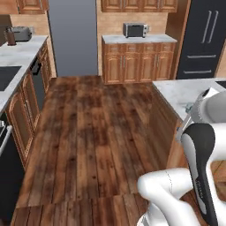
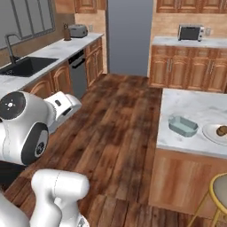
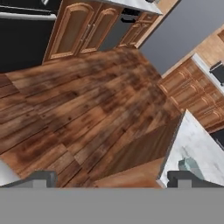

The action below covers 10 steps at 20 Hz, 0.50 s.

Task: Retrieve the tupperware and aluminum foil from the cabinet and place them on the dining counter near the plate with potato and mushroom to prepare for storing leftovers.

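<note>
The claw (image 3: pixel 109 177) hung wide open with nothing in it, tips apart over the wood floor (image 3: pixel 87 109) just off the counter's (image 2: pixel 195 111) near corner. On the counter sat the tupperware (image 2: pixel 183 126), empty as far as I could see. Right beside it was the plate (image 2: pixel 216 135) with a brown lump of food (image 2: pixel 221 131) on it.

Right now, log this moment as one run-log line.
gripper: open, empty, over floor | tupperware: on dining counter, beside plate | aluminum foil: not yet on counter
</note>
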Tool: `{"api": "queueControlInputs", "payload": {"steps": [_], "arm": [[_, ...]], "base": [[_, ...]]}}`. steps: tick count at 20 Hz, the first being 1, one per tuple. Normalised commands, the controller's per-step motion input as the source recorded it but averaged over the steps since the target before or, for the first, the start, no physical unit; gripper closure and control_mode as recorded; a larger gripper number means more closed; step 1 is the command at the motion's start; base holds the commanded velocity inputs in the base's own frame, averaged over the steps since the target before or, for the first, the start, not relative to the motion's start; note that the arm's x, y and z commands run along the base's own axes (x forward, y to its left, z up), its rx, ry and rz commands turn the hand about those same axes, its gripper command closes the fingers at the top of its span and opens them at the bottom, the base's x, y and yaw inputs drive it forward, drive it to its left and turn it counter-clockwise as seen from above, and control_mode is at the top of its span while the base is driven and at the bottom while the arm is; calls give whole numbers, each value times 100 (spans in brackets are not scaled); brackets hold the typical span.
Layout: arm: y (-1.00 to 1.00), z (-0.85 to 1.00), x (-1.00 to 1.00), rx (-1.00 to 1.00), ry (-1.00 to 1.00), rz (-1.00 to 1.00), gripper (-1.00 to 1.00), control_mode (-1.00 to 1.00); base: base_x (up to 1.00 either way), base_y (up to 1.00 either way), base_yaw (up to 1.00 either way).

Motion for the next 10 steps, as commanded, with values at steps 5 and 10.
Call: {"api": "queueControlInputs", "payload": {"steps": [5, 10], "arm": [[0, 0, 0, 0, 0, 0, -100, 100], [0, 0, 0, 0, 0, 0, -100, 100]], "base": [[97, 89, 0], [100, 46, 1]]}}
